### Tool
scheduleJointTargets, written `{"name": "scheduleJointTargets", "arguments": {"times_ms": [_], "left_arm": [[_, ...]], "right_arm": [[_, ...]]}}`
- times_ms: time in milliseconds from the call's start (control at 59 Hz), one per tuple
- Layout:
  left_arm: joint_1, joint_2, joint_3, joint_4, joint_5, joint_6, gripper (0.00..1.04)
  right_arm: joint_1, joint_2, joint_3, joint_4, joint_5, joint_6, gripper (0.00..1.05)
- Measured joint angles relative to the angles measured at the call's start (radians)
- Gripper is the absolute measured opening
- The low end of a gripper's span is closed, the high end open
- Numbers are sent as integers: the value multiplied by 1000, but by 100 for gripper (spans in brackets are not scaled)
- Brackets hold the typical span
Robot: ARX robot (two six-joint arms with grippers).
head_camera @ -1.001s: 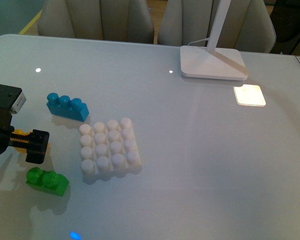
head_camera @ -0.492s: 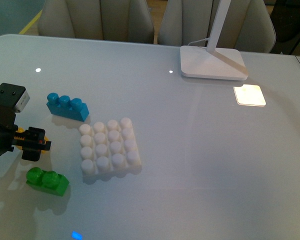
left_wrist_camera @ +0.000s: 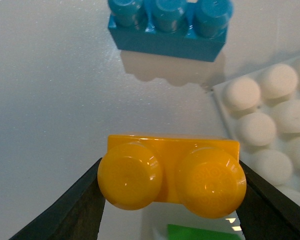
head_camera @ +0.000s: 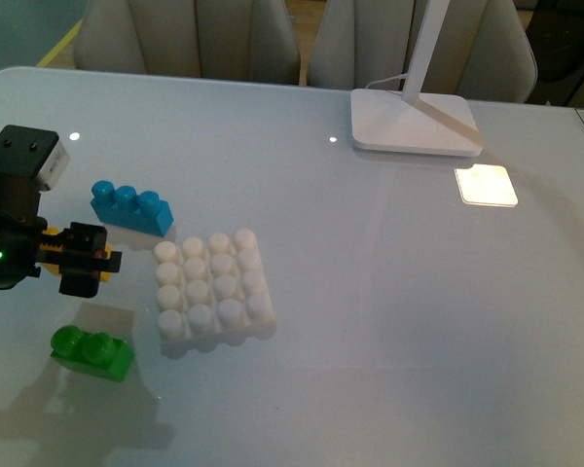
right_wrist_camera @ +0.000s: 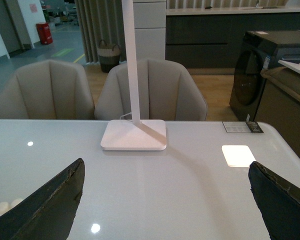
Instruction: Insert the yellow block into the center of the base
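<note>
My left gripper [head_camera: 86, 260] hangs above the table at the left, shut on the yellow block [left_wrist_camera: 172, 172], which fills the left wrist view with its two round studs between the black fingers [left_wrist_camera: 65, 212]. In the front view only a sliver of the yellow block [head_camera: 53, 243] shows behind the fingers. The white studded base [head_camera: 212, 284] lies flat just right of that gripper, a short gap away; its edge [left_wrist_camera: 270, 115] also shows in the left wrist view. My right gripper [right_wrist_camera: 167, 200] is open over bare tabletop, holding nothing.
A blue three-stud brick [head_camera: 129, 206] lies behind the base and a green two-stud brick [head_camera: 91, 352] in front of it, below my left gripper. A white lamp foot [head_camera: 412, 123] stands at the back. Chairs sit beyond the table's far edge.
My left gripper has risen off the table with the yellow block and shifted slightly right toward the base. The bricks and base have not moved.
</note>
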Motion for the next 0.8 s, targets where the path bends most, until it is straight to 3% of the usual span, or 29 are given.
{"name": "scheduleJointTargets", "arguments": {"times_ms": [305,797], "left_arm": [[-201,-29,28,-141,-134,-238,63],[-289,21,111,-167,-154,-389,63]], "right_arm": [[0,0,0,0,0,0,96],[0,0,0,0,0,0,96]]}}
